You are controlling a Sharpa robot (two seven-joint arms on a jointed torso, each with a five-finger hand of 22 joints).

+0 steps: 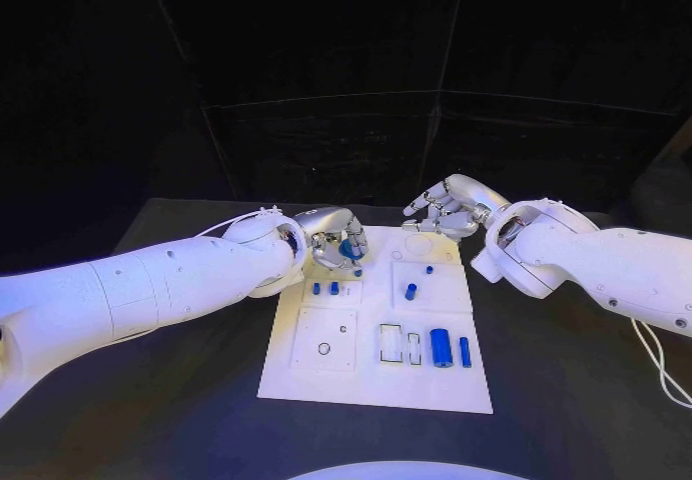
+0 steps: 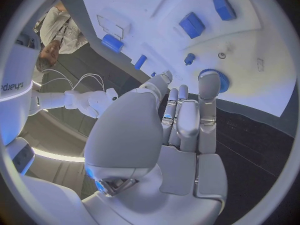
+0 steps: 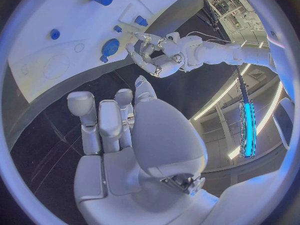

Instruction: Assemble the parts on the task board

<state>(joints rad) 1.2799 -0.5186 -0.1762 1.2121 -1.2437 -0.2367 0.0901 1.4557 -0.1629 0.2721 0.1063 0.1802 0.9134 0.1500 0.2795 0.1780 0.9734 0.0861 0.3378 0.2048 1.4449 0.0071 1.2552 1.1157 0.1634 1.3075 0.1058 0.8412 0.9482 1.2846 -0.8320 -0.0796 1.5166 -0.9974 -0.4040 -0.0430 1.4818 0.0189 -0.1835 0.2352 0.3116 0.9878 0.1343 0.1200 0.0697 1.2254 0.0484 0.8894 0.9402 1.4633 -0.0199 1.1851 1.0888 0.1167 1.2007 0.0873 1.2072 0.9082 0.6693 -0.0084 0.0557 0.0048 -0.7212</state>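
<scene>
White rectangular task board [image 1: 378, 385] is lying in the middle of the black tabletop [image 1: 173, 410], carrying small blue parts such as a blue cylinder [image 1: 440, 348] near its front edge. From the head camera, the left hand [image 1: 335, 243] is hovering over the board's far left corner, fingers curled above a round blue disc [image 1: 353, 250]. The right hand [image 1: 444, 210] is hanging beyond the far edge, fingers loosely bent, holding nothing.

Left wrist camera: a fingertip is in front of the blue disc [image 2: 220, 81].

Right wrist camera: its fingers [image 3: 109, 122] are hanging apart and empty over the tabletop.
</scene>
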